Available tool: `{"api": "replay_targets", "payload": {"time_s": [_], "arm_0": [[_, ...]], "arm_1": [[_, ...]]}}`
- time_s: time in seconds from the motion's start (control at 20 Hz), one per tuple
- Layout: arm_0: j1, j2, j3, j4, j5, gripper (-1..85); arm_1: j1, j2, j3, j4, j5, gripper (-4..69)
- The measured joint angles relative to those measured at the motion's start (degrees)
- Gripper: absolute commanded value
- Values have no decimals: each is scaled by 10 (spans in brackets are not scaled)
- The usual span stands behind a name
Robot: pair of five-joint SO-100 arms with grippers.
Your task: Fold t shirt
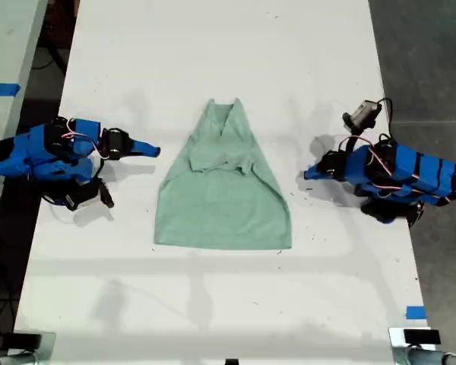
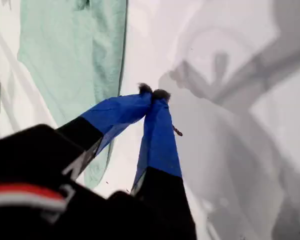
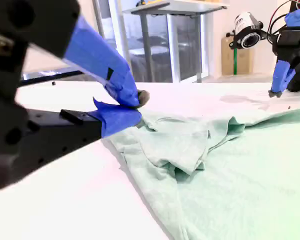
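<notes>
The t shirt [image 1: 223, 192] lies mid-counter [image 1: 213, 61], both sleeves folded inward, top narrowed, hem flat. My first pincer [image 2: 153, 92], clenched and empty, rests off the shirt on the exterior view's right. My second pincer [image 3: 135, 102], clenched on nothing, sits at the exterior view's left, just beside the shirt edge.
</notes>
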Motion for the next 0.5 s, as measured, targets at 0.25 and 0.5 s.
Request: {"api": "replay_targets", "payload": {"time_s": [0.25,0.5], "arm_0": [[0,0,0,0,0,-1],[-1,0,0,0,0,-1]], "arm_1": [[-4,0,1,-1,13,2],[-44,-91,-69,-5,62,-1]]}}
